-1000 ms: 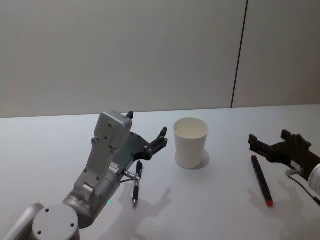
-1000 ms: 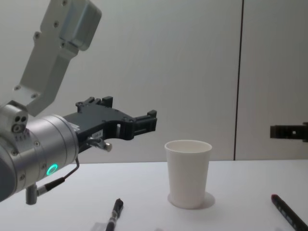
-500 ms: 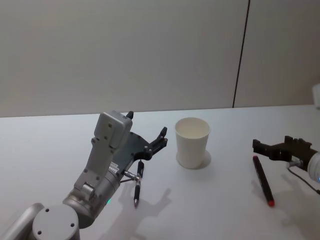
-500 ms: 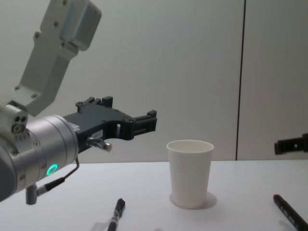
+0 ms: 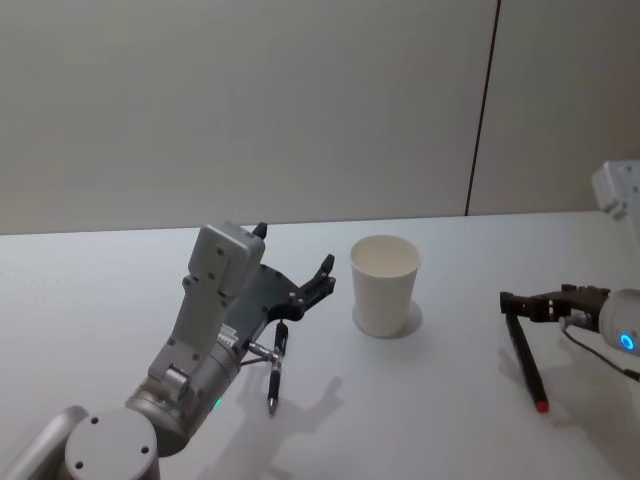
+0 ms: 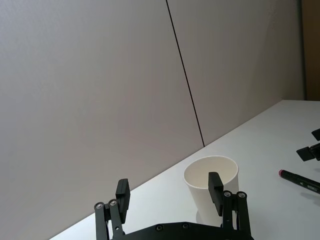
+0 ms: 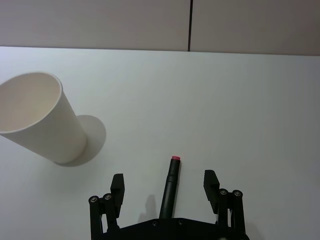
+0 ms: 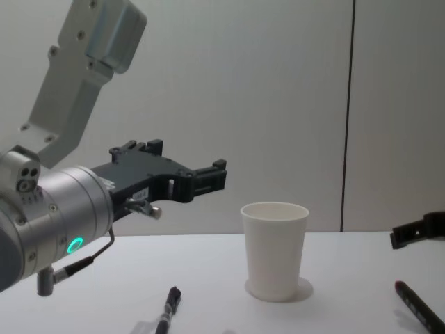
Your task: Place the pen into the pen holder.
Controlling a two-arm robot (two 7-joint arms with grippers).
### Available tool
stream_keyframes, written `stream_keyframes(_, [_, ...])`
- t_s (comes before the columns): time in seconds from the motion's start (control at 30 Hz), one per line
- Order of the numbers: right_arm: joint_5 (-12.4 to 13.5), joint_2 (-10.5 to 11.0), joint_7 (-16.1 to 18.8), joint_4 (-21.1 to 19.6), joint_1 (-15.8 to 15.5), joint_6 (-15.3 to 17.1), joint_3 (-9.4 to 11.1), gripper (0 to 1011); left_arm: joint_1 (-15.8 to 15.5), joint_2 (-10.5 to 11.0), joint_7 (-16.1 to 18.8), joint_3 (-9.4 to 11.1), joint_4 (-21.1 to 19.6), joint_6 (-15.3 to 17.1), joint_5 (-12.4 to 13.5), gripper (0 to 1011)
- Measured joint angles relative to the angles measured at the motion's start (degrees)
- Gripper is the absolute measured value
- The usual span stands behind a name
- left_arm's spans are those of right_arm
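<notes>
The pen holder [image 5: 384, 285] is a plain white paper cup standing upright mid-table, also seen in the chest view [image 8: 274, 250] and the right wrist view [image 7: 40, 117]. A black pen with red ends [image 5: 526, 362] lies flat to its right. My right gripper [image 5: 512, 301] hangs open just above that pen's far end. In the right wrist view the pen [image 7: 171, 172] lies between the gripper's [image 7: 164, 184] two spread fingers, untouched. My left gripper [image 5: 294, 246] is open and held in the air left of the cup, above a second black pen [image 5: 276, 365].
The white table [image 5: 420, 420] runs back to a grey panelled wall with a dark vertical seam [image 5: 482, 110]. Bare tabletop lies between the cup and the right pen and in front of the cup.
My right gripper has dropped lower and tilted down over the far end of the right pen. The left arm, the cup and both pens have not moved.
</notes>
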Motion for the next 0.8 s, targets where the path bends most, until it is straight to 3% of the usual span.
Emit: stream_keyframes(0.8, [-6.6, -2.8, 4.3, 10.4, 7.4, 4.2, -2.5, 1001, 0.0, 0.0, 0.0, 0.0, 0.0, 0.0, 0.0, 1000])
